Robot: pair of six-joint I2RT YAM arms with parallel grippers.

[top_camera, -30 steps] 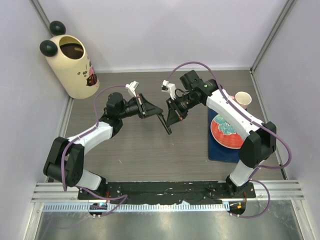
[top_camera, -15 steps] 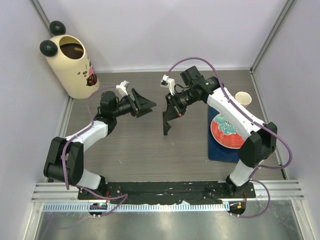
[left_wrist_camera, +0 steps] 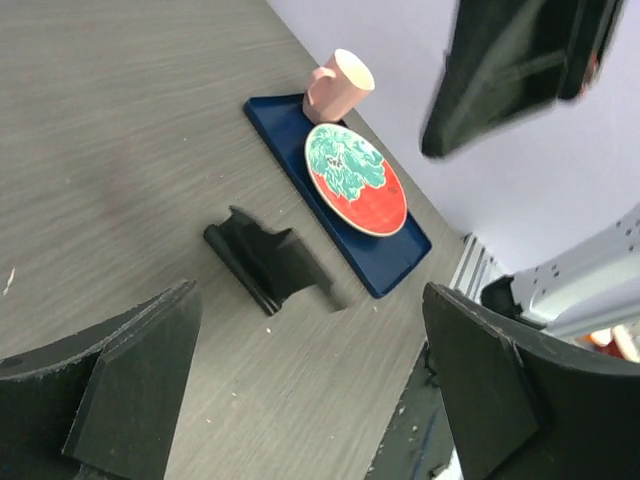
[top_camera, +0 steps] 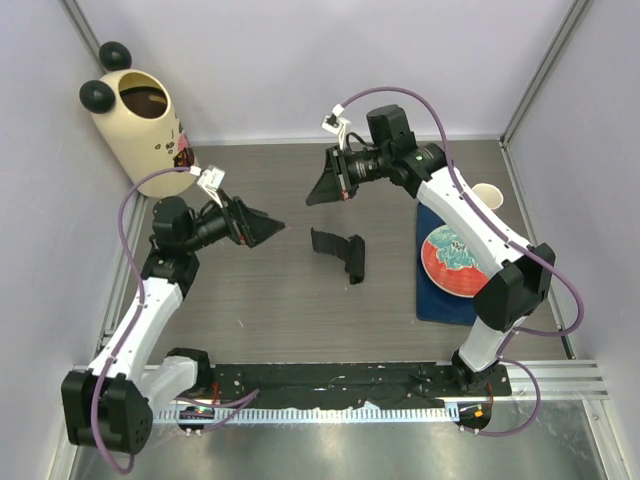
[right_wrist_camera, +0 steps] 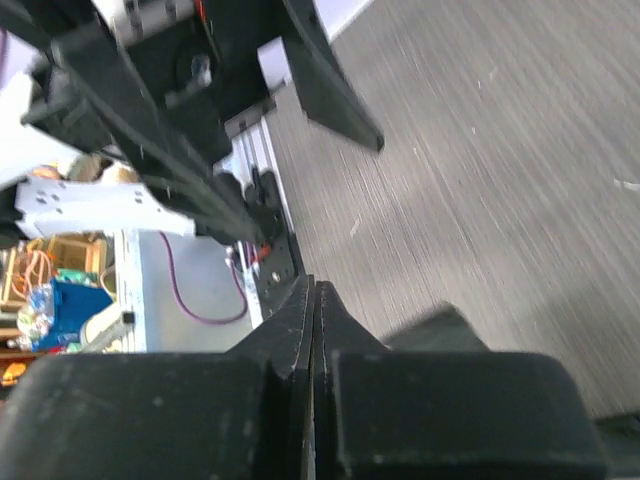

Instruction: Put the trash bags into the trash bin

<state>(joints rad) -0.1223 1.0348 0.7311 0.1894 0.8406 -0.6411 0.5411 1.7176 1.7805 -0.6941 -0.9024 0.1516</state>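
1. Left gripper (top_camera: 268, 229): jaws spread wide with nothing between them, pointing toward the bag from its left.
2. Right gripper (top_camera: 318, 192): fingers pressed together and gripping nothing, held off the table on the far side of the bag.
3. Trash bag (top_camera: 338, 252): a black folded bundle lying on the table (top_camera: 260, 300) to the right of the left gripper and in front of the right one, touching neither.
4. Trash bin (top_camera: 145, 135): upright in the far left corner, well apart from the bag.
5. Red plate (top_camera: 455, 262) sits on a blue tray (top_camera: 440, 305), right of the bag.

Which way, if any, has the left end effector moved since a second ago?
Yes. The left end effector drew back leftward, nearer the trash bin, away from the trash bag.
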